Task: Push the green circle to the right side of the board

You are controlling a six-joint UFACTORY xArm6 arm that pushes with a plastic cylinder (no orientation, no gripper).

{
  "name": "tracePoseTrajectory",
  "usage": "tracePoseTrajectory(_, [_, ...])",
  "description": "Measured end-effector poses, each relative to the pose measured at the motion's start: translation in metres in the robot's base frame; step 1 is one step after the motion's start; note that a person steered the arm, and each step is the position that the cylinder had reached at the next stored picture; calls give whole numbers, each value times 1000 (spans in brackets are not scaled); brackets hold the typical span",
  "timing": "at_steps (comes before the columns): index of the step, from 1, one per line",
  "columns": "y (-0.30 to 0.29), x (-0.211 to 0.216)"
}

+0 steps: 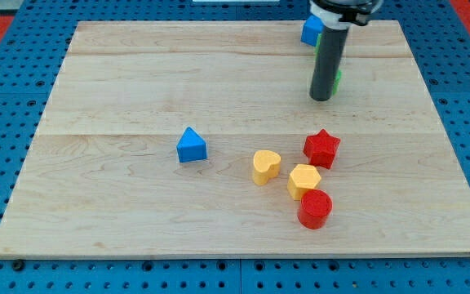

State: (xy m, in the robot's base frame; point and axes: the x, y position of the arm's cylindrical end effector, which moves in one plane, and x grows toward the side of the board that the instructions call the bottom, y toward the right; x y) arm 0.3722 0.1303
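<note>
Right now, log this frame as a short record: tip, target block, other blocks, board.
tip: my tip near the view's top right, against the green block
target: green block, mostly hidden behind the rod, shape unclear
top blocks: blue block
middle: blue triangle
cluster: yellow heart, red star, yellow hexagon, red cylinder
board: wooden board

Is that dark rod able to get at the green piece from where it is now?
Probably yes: my tip already sits right against the green block, which peeks out behind the rod on the view's right. Nothing lies between them.
</note>
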Motion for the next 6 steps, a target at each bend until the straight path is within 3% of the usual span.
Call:
tracePoseTrajectory(1, [-58, -19])
tracePoseTrajectory(2, [-7, -36])
tracePoseTrajectory(3, [33, -18])
tracePoseTrajectory(4, [-26, -11])
tracePoseTrajectory(6, [-243, -9])
